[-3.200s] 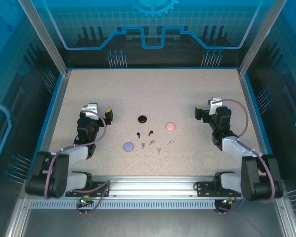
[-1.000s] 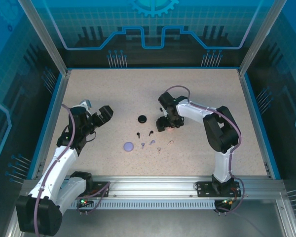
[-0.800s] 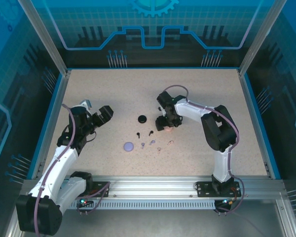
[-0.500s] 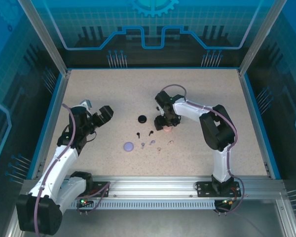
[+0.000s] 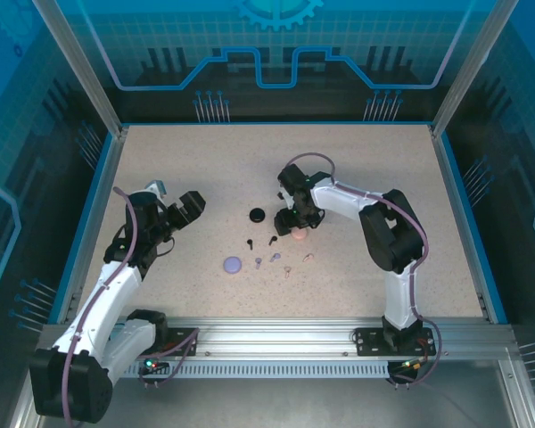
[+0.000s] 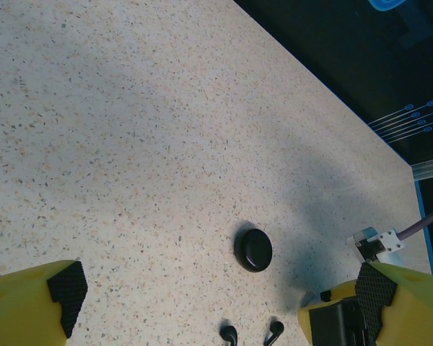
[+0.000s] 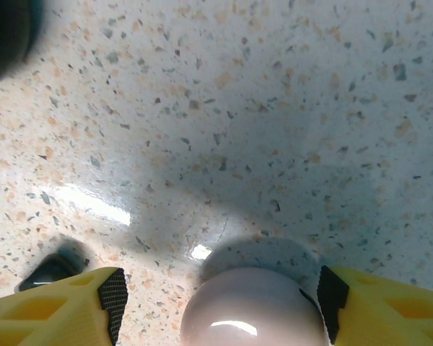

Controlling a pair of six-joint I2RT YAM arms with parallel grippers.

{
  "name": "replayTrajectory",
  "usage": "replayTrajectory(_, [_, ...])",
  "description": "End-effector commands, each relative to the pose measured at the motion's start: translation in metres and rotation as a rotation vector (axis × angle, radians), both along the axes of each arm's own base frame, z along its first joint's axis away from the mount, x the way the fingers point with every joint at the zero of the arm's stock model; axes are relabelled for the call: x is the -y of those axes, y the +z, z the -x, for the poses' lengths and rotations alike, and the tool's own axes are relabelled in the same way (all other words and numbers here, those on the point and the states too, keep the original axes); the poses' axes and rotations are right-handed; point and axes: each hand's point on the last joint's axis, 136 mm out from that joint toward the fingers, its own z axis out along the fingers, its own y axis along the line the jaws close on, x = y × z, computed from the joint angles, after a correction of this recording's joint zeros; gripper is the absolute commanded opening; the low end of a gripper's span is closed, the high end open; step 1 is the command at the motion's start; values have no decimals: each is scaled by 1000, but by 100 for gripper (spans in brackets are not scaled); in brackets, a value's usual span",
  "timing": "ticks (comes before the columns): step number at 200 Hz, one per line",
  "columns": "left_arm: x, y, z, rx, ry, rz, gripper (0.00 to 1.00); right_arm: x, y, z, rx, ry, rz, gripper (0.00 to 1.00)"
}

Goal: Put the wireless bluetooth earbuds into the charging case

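Across the pale speckled stone-look tabletop (image 5: 339, 160) nothing of the task is finished yet, as far as can be judged: all six earbuds lie loose and none sits in a case. The right gripper (image 5: 296, 227) is down at the glossy pale pink round charging case (image 7: 252, 306), its jaws partly open and standing either side of it; one yellow finger looks to be touching the case's edge while a gap shows at the other, so the case is straddled, not clamped, and rests on the table. The left gripper (image 5: 187, 207) hangs well off to the left with its jaws spread wide and nothing between them. The flat lavender round case (image 5: 233, 264) lies nearer the arm bases and the small black round case (image 6: 252, 249) sits beyond the earbuds; all three look closed from above, though that is hard to confirm. Between them are the tiny black stemmed earbuds (image 5: 249, 242), the lavender pair (image 5: 259, 262) and the pale pink pair (image 5: 287, 268), each apart from every case. Opening the cases and seating every earbud appears left to do.
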Motion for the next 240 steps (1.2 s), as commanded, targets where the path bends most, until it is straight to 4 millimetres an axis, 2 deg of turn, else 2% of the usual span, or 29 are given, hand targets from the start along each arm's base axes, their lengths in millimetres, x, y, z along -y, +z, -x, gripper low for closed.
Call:
replayTrajectory(1, [3,-10,4,-32,-9,21,99,3,21,-1,50,9,23,74])
replayTrajectory(16, [3,-10,3,-30,-8,21,99,10,20,2,40,22,66,75])
replayTrajectory(51, [4,-9,3,-30,-8,27,99,3,15,8,13,31,24,78])
replayTrajectory(95, [3,-8,5,-30,-8,22,99,13,6,19,-48,-20,69,80])
replayTrajectory(138, [3,-8,3,-30,-6,23,99,7,0,31,-103,-28,17,83])
replayTrajectory(180, [4,-10,3,-37,-8,25,99,-8,3,28,-92,-5,-28,82])
replayTrajectory(240, [2,-10,4,-40,-6,18,99,-51,16,6,-41,62,-177,80])
